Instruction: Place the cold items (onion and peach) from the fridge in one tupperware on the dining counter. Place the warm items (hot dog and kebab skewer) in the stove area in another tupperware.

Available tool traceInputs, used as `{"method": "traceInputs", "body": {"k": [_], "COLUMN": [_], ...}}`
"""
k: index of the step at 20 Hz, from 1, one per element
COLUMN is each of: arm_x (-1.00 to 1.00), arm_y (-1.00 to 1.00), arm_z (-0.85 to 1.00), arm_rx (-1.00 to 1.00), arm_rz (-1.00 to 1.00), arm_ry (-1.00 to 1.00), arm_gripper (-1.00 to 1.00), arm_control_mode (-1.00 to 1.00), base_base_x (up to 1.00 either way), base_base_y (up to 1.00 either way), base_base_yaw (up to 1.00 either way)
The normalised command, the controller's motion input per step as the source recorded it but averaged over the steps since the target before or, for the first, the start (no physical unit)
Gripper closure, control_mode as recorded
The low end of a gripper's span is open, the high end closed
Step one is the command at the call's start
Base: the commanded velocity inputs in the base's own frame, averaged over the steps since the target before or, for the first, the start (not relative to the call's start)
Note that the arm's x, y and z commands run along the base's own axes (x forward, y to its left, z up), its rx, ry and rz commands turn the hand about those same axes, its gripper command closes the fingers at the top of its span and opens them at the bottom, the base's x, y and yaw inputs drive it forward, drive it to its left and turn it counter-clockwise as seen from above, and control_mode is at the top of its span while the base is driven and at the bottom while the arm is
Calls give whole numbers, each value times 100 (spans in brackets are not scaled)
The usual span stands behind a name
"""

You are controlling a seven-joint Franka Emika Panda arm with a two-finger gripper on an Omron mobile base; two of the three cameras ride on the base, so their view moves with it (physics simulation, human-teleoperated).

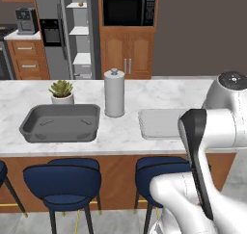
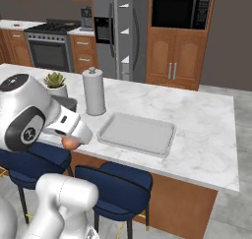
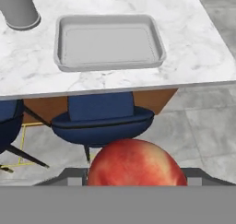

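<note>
table: white marble | on it: dark tupperware, pale tupperware, paper-towel roll, potted plant

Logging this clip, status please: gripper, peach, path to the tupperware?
Gripper shut on peach, off the counter edge above the stools. Light tupperware on counter ahead. Nothing in between.

We see the round red-and-yellow peach held low in front of the marble dining counter, out past its front edge and above a blue stool. On that counter lie two open, empty containers: the shallow pale grey rectangular tupperware near the front edge, and the deeper dark grey rectangular tupperware well apart from it.
</note>
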Motion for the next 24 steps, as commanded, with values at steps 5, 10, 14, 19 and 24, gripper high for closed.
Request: {"method": "traceInputs", "body": {"k": [5,10,14,19,24], "arm_x": [100,99,90,85,78], "arm_y": [-7,-7,-15,-16,-13], "arm_z": [-15,-41,-53,-50,-44], "arm_rx": [13,2,0,0,0], "arm_rz": [1,5,12,13,12], "arm_ry": [34,29,20,16,16], "arm_gripper": [100,100,100,100,100], "arm_control_mode": [-100,-100,-100,-100,-100], "base_base_x": [0,0,0,0,0], "base_base_y": [0,0,0,0,0], "base_base_yaw": [0,0,0,0,0]}}
